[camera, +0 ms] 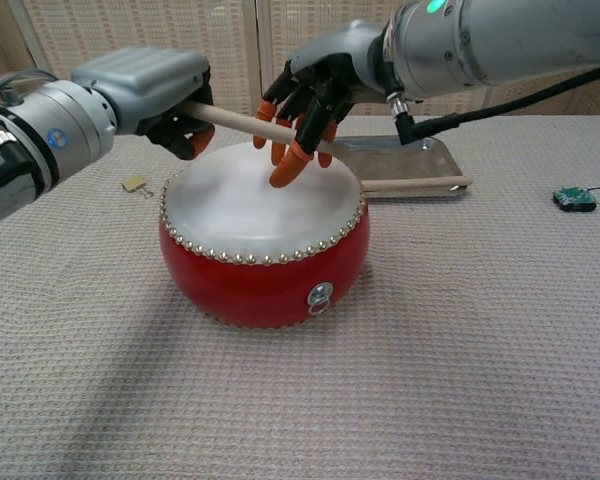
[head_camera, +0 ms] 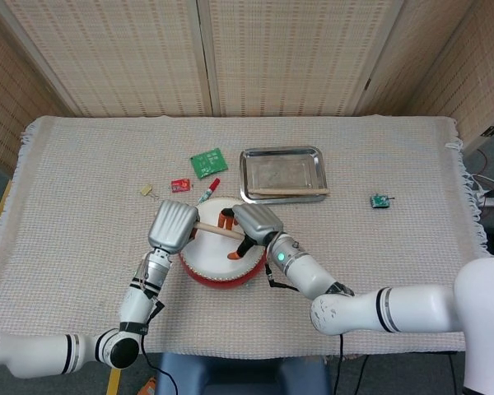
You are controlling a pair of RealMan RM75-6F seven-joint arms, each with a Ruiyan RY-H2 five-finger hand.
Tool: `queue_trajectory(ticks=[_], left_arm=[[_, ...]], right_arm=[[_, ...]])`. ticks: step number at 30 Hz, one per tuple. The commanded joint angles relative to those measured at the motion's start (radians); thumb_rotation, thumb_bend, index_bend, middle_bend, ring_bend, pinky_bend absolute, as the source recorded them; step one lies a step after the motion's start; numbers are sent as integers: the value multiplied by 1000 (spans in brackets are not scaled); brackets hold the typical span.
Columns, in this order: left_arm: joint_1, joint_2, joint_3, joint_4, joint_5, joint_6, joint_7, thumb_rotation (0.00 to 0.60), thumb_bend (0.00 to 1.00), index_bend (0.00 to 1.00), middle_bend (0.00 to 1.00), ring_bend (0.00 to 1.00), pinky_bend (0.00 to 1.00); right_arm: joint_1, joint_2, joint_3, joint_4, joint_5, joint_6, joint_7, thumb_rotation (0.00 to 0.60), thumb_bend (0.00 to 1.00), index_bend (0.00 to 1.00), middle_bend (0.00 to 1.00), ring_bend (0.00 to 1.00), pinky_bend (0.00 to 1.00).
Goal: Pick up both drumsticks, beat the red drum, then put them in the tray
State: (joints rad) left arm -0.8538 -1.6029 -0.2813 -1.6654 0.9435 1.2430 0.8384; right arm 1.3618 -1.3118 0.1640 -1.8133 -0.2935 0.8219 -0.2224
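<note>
The red drum (head_camera: 216,265) (camera: 265,260) stands at the table's middle front. My left hand (head_camera: 174,226) (camera: 150,85) grips one drumstick (head_camera: 210,230) (camera: 230,118) by its end, slanting it over the drumhead. My right hand (head_camera: 251,224) (camera: 320,85) hovers over the drumhead with its fingers spread and hanging across the far part of that stick, without closing on it. The other drumstick (head_camera: 288,192) (camera: 415,185) lies along the front rim of the metal tray (head_camera: 281,152) (camera: 430,150), behind the drum on the right.
Behind the drum on the left lie a green circuit board (head_camera: 207,162), a small red piece (head_camera: 179,185), a red marker (head_camera: 208,191) and a tan clip (head_camera: 146,190) (camera: 134,184). A small green board (head_camera: 380,200) (camera: 573,198) sits at the right.
</note>
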Motion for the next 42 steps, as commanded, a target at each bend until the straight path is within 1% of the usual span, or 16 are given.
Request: queue_trajectory(ticks=[1, 4, 7, 17, 23, 25, 31, 34, 37, 39, 42], left_arm=[[-5, -9, 3, -1, 5, 10, 9, 600, 691, 1000, 1000, 1000, 1000], [-12, -21, 10, 1, 15, 21, 26, 600, 691, 999, 1000, 1000, 1000], [-19, -31, 18, 8, 20, 29, 48, 600, 691, 999, 1000, 1000, 1000], [-24, -50, 22, 37, 22, 40, 58, 600, 689, 997, 1000, 1000, 1000], [-23, -52, 28, 38, 30, 41, 55, 600, 684, 977, 1000, 1000, 1000], [-22, -52, 30, 39, 34, 42, 53, 600, 675, 955, 1000, 1000, 1000], [-19, -50, 35, 39, 56, 48, 42, 600, 639, 876, 1000, 1000, 1000], [-17, -49, 38, 41, 69, 51, 36, 600, 619, 826, 1000, 1000, 1000], [-14, -49, 39, 45, 78, 53, 29, 600, 594, 769, 1000, 988, 1000], [-12, -45, 39, 43, 81, 50, 25, 600, 573, 724, 981, 966, 1000], [-11, -42, 42, 41, 97, 52, 19, 600, 545, 640, 906, 916, 1000]], right_arm=[[11, -30, 9, 15, 22, 22, -19, 600, 39, 469, 451, 357, 517], [17, -63, 20, 32, 43, 45, -35, 600, 87, 514, 481, 381, 526], [17, -85, 38, 38, 59, 59, -39, 600, 138, 570, 529, 429, 537], [-17, -119, 82, 47, 55, 107, -37, 600, 272, 752, 684, 570, 596], [-32, -143, 92, 68, 60, 111, -52, 600, 294, 819, 752, 638, 630], [-38, -148, 99, 71, 57, 113, -52, 600, 296, 851, 786, 674, 648], [-57, -158, 114, 81, 45, 111, -55, 600, 300, 955, 844, 734, 666], [-64, -159, 116, 83, 40, 103, -62, 600, 301, 989, 862, 755, 667], [-73, -160, 118, 84, 29, 101, -67, 600, 301, 1000, 884, 780, 675], [-82, -162, 123, 85, 19, 102, -61, 600, 301, 1000, 894, 791, 682], [-98, -167, 131, 88, -1, 102, -48, 600, 301, 1000, 906, 807, 695]])
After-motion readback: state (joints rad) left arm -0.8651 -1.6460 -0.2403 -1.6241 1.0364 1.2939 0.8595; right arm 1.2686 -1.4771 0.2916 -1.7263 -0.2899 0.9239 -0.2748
